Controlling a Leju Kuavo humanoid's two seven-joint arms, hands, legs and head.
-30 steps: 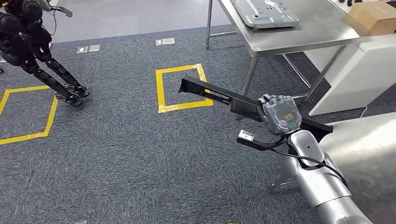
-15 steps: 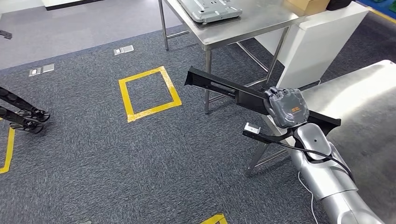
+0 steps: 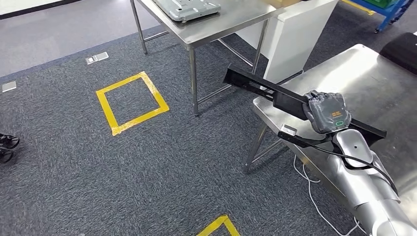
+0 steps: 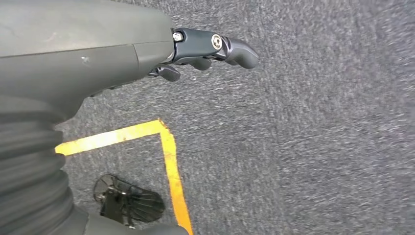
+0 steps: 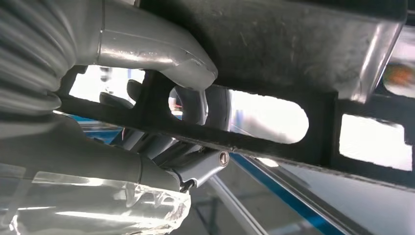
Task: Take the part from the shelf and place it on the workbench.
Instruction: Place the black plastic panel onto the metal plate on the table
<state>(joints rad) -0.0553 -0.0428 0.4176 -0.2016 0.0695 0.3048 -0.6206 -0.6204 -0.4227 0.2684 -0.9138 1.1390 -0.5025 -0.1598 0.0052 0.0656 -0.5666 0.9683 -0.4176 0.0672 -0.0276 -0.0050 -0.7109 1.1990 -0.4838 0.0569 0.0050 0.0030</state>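
Part (image 3: 265, 93), a long black bracket, is clamped mid-length in the right hand (image 3: 327, 112); its long axis extends to both sides, crossing above the tabletop (image 3: 364, 78) edge. Left hand (image 4: 205, 51) hangs empty, fingers nearly straight.

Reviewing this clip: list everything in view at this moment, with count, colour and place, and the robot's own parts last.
part: one, black, long and slotted, held in the right hand over the near table's edge
near table: one, bare steel, at right under the part
far table: one, steel, top centre
tray: one, grey metal, lying on the far table
cabinet: one, white, between the two tables
tape squares: one full yellow outline on the grey carpet, plus a corner of another at the bottom edge
floor plates: two, silver, set in the carpet at upper left
cable: one, white, on the floor by the near table
right hand: grey, grips the part
left hand: dark fingers, holds nothing, over the carpet
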